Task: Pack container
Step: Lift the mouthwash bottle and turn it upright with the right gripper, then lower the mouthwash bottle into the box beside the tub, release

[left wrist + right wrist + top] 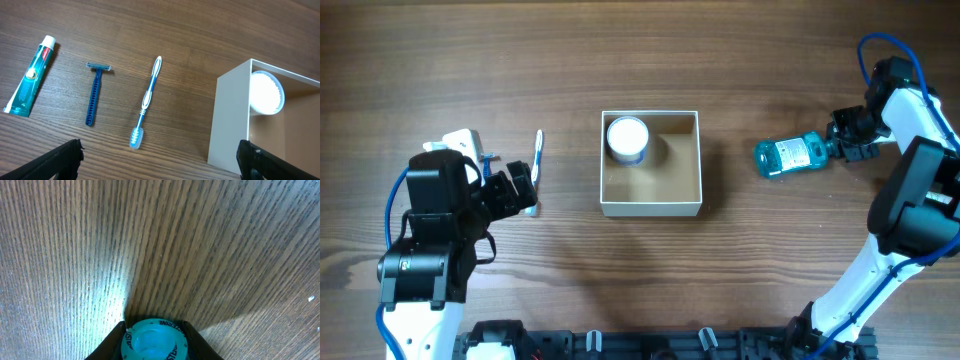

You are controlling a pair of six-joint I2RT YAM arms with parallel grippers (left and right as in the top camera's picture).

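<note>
currently the container (651,209) sits upright at mid-table (740,60), between the two arms, with its opening facing straight up. its footprint is square, so it has no long axis. its walls run parallel to the edges of the overhead view.

edges and room: bare wood shows on all four sides of the container. a toothbrush (537,160) lies to its left, apart from the left wall. a teal mouthwash bottle (790,155) lies to its right, also apart from the container. the bottle's long axis runs left-right in the overhead view, with its neck end toward the right tool (842,148). inside the container, a round white jar (627,138) takes the far-left corner, and the rest of the floor is bare.

look: white outer walls, tan-brown inside, shallow, no lid. the left wrist view shows one white wall (227,120) and the jar (266,92) behind it.

left tool (159,152): released, fingers spread wide with nothing between them, over the table near the toothbrush (147,102). a blue razor (94,95) and a toothpaste tube (31,77) lie alongside, apart from each other and roughly parallel.

right tool (154,352): clenched on the mouthwash bottle (154,340), a dark finger against each side of its round teal end with raised lettering.
</note>
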